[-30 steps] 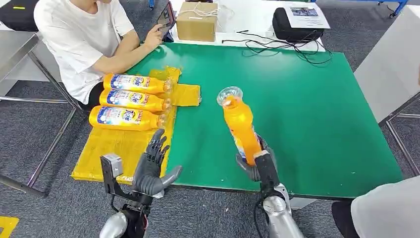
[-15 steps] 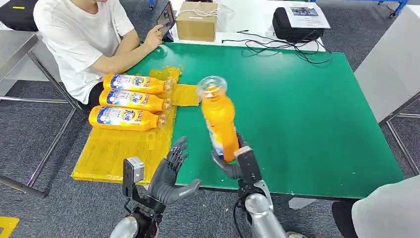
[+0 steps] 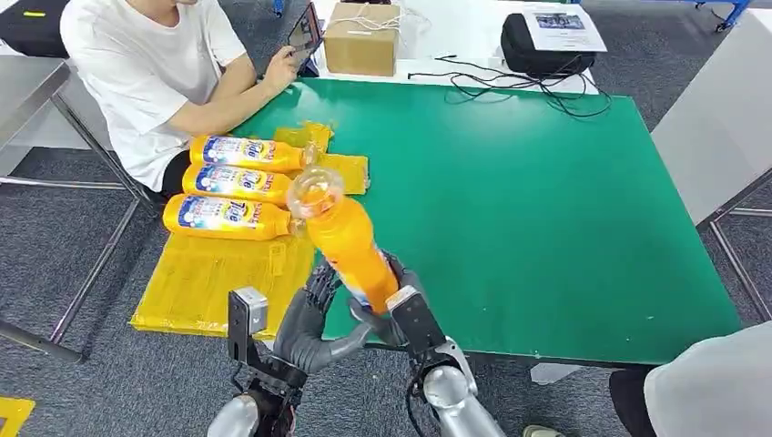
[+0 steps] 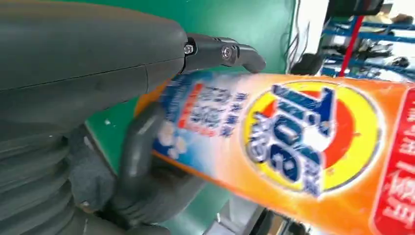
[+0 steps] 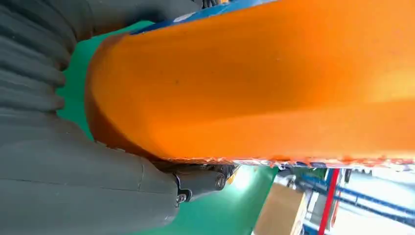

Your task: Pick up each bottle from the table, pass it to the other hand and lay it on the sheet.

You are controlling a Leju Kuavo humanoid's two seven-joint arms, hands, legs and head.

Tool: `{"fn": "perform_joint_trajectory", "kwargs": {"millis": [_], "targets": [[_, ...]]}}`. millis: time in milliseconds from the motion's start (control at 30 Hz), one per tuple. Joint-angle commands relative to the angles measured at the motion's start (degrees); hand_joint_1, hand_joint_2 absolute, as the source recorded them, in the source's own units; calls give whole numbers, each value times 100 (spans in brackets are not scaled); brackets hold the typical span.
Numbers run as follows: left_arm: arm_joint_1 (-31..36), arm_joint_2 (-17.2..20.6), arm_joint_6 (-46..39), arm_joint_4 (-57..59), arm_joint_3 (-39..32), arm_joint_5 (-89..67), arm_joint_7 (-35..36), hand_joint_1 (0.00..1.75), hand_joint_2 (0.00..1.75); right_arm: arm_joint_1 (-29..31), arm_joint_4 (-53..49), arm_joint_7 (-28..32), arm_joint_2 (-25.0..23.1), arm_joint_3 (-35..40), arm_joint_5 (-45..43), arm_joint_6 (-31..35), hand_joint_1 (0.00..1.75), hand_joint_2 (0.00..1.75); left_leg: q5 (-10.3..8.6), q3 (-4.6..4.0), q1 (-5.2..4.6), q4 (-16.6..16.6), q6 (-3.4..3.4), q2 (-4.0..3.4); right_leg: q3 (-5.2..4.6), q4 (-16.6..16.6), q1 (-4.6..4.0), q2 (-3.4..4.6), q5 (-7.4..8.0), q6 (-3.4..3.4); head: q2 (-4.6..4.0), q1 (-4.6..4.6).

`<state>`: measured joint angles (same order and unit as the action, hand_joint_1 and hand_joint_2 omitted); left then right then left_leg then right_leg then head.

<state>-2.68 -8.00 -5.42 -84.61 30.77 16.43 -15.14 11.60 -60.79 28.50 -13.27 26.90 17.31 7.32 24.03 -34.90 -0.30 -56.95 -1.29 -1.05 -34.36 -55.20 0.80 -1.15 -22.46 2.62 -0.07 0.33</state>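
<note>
1. The orange bottle (image 3: 350, 248) is hanging in the air above the near edge of the green table (image 3: 546, 209), tilting with its clear cap end up and toward the yellow sheet (image 3: 214, 273), its base low between the two hands.
2. The right hand (image 3: 393, 305) is gripping the bottle at its lower end; in the right wrist view the orange body (image 5: 254, 83) is lying across the palm, with the thumb (image 5: 98, 181) pressing against it.
3. The left hand (image 3: 314, 323) is sitting just beside the bottle's base, fingers spread upward and the thumb reaching under toward the right hand. In the left wrist view the bottle's printed label (image 4: 293, 142) is lying right against the left fingers (image 4: 137, 147), touching them, but the hand is not wrapping around the bottle; it is standing open.
4. Three more orange bottles are lying side by side on the far part of the sheet, caps pointing toward the table: the far one (image 3: 250, 152), the middle one (image 3: 241, 183) and the near one (image 3: 228, 217).
5. The sheet is covering the left corner of the table and hanging over its near left edge.
6. A person in a white shirt (image 3: 146, 73) is sitting at the far left corner, holding up a phone (image 3: 305, 32).
7. A cardboard box (image 3: 362, 38), a black bag (image 3: 546, 45) with a paper on top, and loose black cables (image 3: 519, 84) are resting beyond the far edge of the table.
</note>
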Motion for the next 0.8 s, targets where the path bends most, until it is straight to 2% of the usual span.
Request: {"fn": "perform_joint_trajectory", "kwargs": {"millis": [33, 233, 367, 400, 500, 800], "targets": [[186, 17, 18, -4, 33, 110, -136, 0, 175, 237, 521, 0, 138, 504, -84, -22, 175, 175, 11, 27, 9, 0, 10, 12, 30, 3, -6, 4, -11, -10, 0, 2], [224, 52, 27, -69, 75, -16, -391, 0, 175, 284, 537, -37, 174, 701, -32, -119, 175, 175, 8, 21, 8, 0, 9, 11, 24, 2, -6, 3, -8, -9, 0, 2], [307, -74, -561, -113, -84, -467, -740, 0, 175, 251, 494, -114, 257, 1023, 203, -186, 175, 175, 14, 28, 10, -4, 11, 11, 30, -1, -7, 7, -13, -12, 0, 0], [341, -102, -546, -95, -116, -377, -703, 0, 175, 253, 494, -116, 276, 1094, 222, -214, 175, 175, 11, 24, 9, -1, 10, 14, 27, 1, -7, 1, -11, -10, 0, 0], [322, -82, 244, -134, -179, 595, -255, 0, 175, 351, 626, -116, 297, 1271, 272, -304, 175, 175, 7, 21, 7, 2, 8, 10, 23, 4, -5, 4, -7, -8, 0, 0], [345, -134, 357, -86, -135, 609, -428, 0, 175, 451, 824, -155, 321, 1419, 346, -353, 175, 175, 4, 15, 6, 2, 6, 12, 18, 4, -4, -2, -6, -6, 0, 0]]}}
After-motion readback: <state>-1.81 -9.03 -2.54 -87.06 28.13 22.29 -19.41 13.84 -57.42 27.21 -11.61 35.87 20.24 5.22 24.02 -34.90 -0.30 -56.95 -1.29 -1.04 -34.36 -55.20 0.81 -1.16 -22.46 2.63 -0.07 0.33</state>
